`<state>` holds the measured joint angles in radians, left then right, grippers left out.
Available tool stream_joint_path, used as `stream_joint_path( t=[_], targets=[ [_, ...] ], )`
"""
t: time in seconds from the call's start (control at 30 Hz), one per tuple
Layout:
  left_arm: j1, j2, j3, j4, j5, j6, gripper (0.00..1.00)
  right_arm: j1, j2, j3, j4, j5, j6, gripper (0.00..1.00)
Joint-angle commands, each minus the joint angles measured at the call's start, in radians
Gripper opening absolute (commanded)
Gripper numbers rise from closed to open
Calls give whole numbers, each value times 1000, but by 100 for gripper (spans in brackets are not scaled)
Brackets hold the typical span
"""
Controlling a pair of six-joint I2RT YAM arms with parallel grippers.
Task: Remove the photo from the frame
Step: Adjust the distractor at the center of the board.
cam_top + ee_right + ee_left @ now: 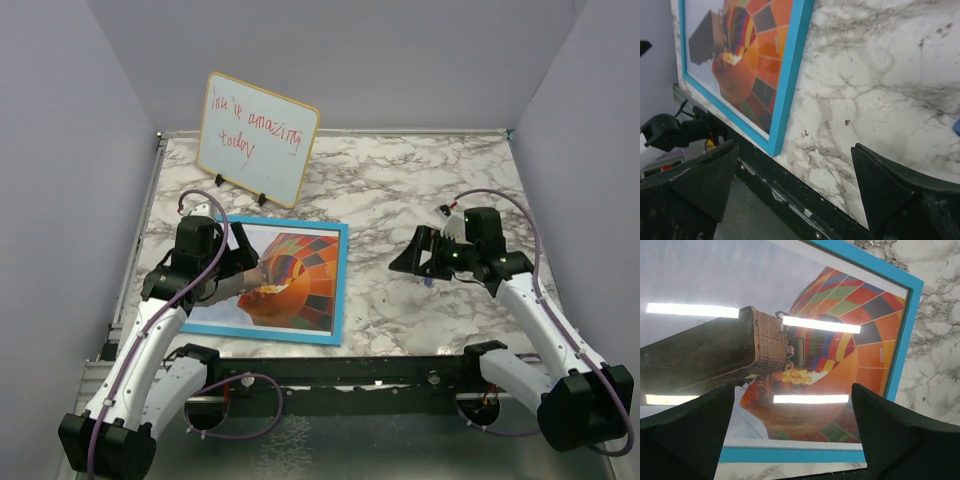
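The frame (340, 280), with a bright blue rim, lies flat and face up on the left half of the marble table. The photo (305, 275) of an orange, red and green hot-air balloon sits inside it under glare. My left gripper (248, 272) hovers open over the picture's left-centre. In the left wrist view its fingers (690, 430) straddle the photo (865, 325) and the frame's near rim (790, 455), gripping nothing. My right gripper (405, 262) hangs open over bare marble right of the frame. The right wrist view shows the frame's corner (775, 145) and the photo (755, 55) ahead.
A small whiteboard (258, 138) with red handwriting stands propped at the back left, behind the frame. A black rail (380, 370) runs along the table's near edge. Grey walls close in both sides and the back. Marble table (420, 180) stretches between frame and right wall.
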<state>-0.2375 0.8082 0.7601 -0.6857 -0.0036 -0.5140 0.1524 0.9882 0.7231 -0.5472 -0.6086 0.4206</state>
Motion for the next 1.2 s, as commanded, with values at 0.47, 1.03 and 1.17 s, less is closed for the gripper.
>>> stream_joint_path(
  t=[0.47, 1.03, 1.17],
  targets=[
    [-3, -116, -37, 21, -170, -84, 99, 414, 176, 175, -141, 692, 275, 100],
    [-1, -81, -53, 63, -129, -62, 99, 683, 507, 285, 338, 442, 432, 89],
    [23, -128, -53, 55, -184, -81, 99, 688, 666, 423, 406, 480, 437, 88]
  ],
)
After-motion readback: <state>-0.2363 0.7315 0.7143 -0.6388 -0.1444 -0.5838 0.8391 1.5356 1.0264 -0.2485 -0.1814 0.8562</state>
